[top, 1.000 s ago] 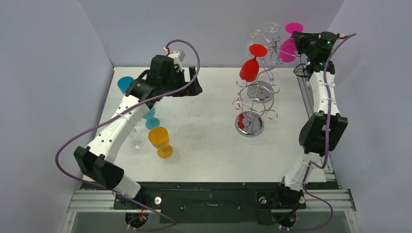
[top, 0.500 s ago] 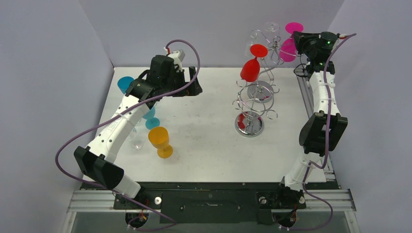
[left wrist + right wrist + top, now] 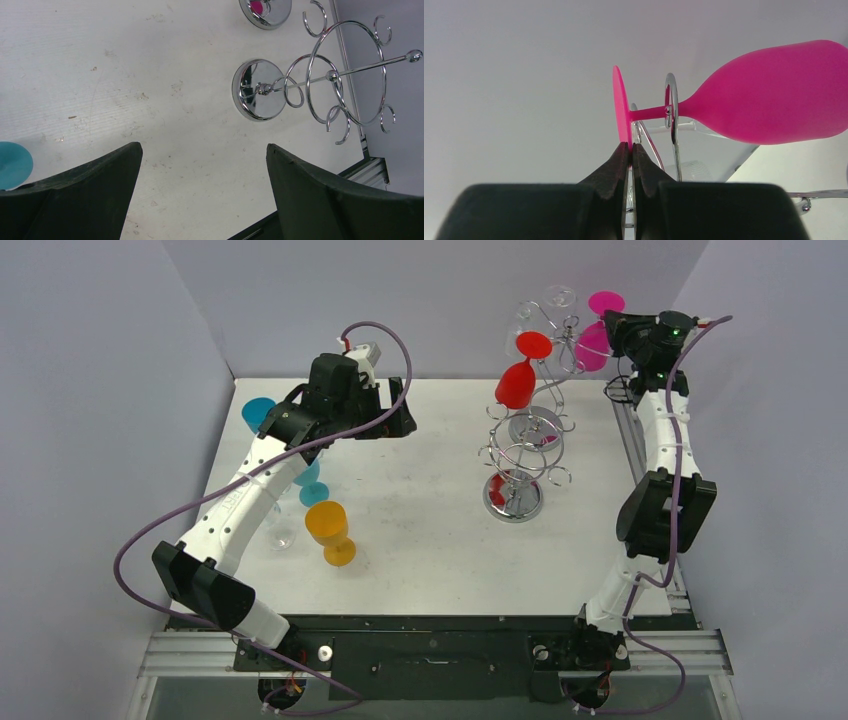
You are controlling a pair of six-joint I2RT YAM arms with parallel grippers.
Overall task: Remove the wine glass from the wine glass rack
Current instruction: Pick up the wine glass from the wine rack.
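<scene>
Though we nudged our right gripper [image 3: 630, 148], clamped on the foot of the pink wine glass [image 3: 774, 95], its stem just ahead stayed in the rack hook [image 3: 673, 135]; our left gripper [image 3: 202, 150] stayed open, empty.

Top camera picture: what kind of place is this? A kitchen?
Probably a robot test booth, not a kitchen: plain walls box in a white table, and the left arm and right arm, trailing cables, are bolted to a metal frame.
</scene>
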